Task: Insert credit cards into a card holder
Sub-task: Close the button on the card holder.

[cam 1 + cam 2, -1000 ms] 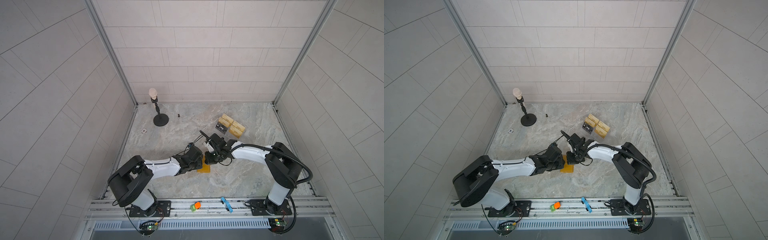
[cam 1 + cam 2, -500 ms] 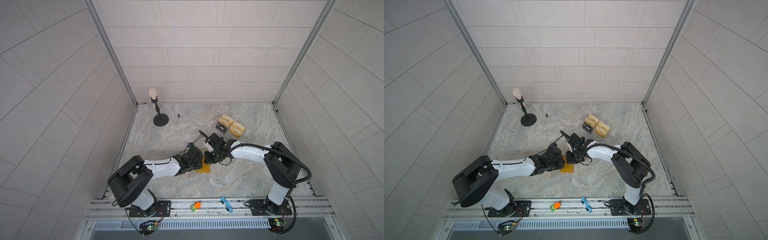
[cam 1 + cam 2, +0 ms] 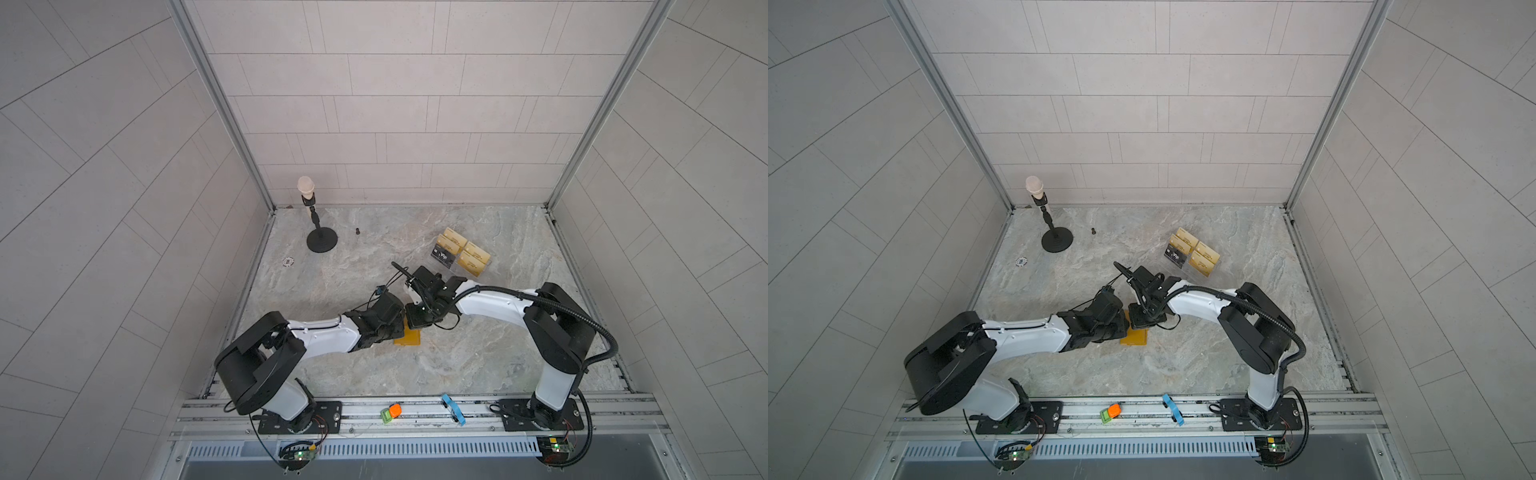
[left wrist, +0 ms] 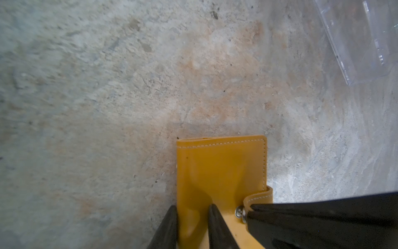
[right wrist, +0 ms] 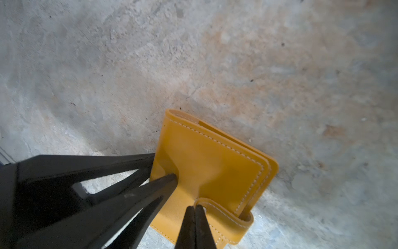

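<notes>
Judging by the closed wallet (image 5: 215,168), we take the step in hand to be unsnapping its tab (image 5: 228,215) so that cards can go in. The wallet lies on the table (image 5: 280,64) between the two wrists. The left gripper (image 4: 192,207) has its jaws partly spread and pinching the wallet's edge, one finger denting the cover. The right gripper (image 5: 195,208) has its jaws pressed together, tips touching the tab's end by the snap (image 4: 238,212); we cannot tell whether any of the tab is caught between them. To do this well, we would want the left hold firm and low so the wallet neither lifts nor slides, and the tab pulled up and away from the snap, not sideways, since closed tips can slip off a smooth cover. The wallet shows nothing of its inside, so we cannot say what it holds. The clear stand (image 4: 355,43), apart from the wallet, holds one black Vip card (image 3: 444,254) beside several gold cards (image 3: 473,257).
</notes>
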### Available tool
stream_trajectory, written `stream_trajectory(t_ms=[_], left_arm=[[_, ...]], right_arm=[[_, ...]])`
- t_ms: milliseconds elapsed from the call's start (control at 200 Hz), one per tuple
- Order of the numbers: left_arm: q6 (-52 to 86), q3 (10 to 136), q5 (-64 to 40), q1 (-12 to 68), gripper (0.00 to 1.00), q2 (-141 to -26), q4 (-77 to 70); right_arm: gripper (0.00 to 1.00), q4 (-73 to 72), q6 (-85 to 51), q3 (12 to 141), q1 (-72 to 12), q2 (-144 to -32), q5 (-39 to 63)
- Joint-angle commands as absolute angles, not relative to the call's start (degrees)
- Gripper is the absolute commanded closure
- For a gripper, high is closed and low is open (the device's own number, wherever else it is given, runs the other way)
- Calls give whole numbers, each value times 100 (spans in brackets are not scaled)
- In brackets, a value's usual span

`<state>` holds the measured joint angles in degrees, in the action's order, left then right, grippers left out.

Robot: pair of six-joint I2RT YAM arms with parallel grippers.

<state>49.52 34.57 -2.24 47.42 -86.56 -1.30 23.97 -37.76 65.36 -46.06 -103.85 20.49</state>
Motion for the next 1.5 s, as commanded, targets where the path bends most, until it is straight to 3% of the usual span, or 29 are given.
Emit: stream_trajectory(t_ms=[0, 1061, 1442, 1497], left_arm=[[4930, 3190, -273, 4788, 72, -8792, 624], [4939, 3076, -290, 4790, 72, -8705, 479], [4963, 3129, -252, 4782, 72, -8633, 639], [4983, 3148, -231, 4782, 72, -8602, 671]], right_arm=[[100, 2562, -3730, 6469, -4860, -10791, 1894], [100, 3322, -3719, 6734, -5098, -11695, 1277], [100, 3093, -3788, 6955, -5050, -11257, 1440], [93, 3039, -3789, 7019, -5045, -11141, 1457]])
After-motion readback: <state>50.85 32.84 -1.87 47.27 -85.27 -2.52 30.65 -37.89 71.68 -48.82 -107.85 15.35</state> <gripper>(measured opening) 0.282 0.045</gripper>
